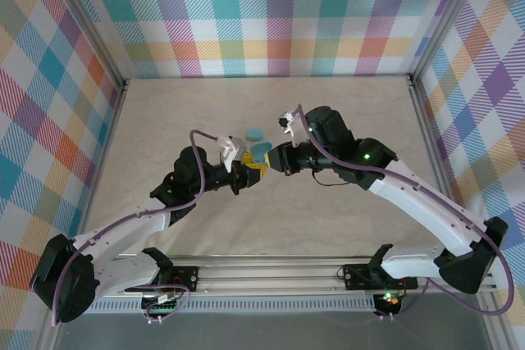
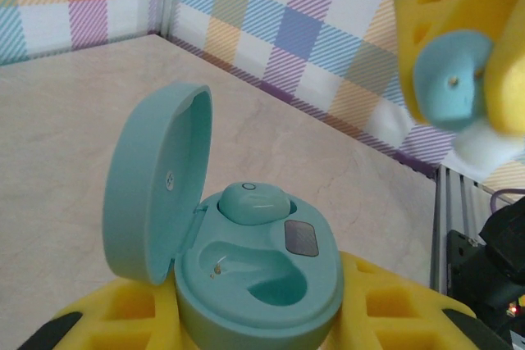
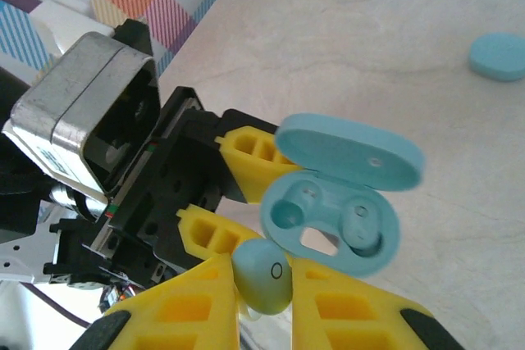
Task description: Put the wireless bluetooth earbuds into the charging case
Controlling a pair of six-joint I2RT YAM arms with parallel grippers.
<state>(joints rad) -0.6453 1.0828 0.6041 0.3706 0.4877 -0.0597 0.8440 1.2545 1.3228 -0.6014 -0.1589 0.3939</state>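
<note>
The left claw (image 2: 258,321) is clamped on the base of the open charging case (image 2: 262,284). It holds the case clear of the desk (image 2: 74,120), with the lid (image 2: 156,194) swung up at 9 o'clock. I judge the case is held this way so that both pockets face the other arm. The right claw (image 3: 262,268) is pinched tight on the held earbud (image 3: 264,286), gripping it by its sides so the rounded body is free to drop in.

The left wrist view looks into the case. A seated earbud (image 2: 254,202) fills the pocket at 12 o'clock, and the empty pocket (image 2: 262,276) lies nearer the lens, likely the target. In this view the held earbud hangs at 2 o'clock, apart from the case.

The right wrist view shows the held earbud just off the case rim at 7 o'clock. It also shows a spare closed case (image 3: 498,56) lying on the desk at 2 o'clock. From above, the two claws meet mid-desk, with the spare case at 12 o'clock just beyond them.
</note>
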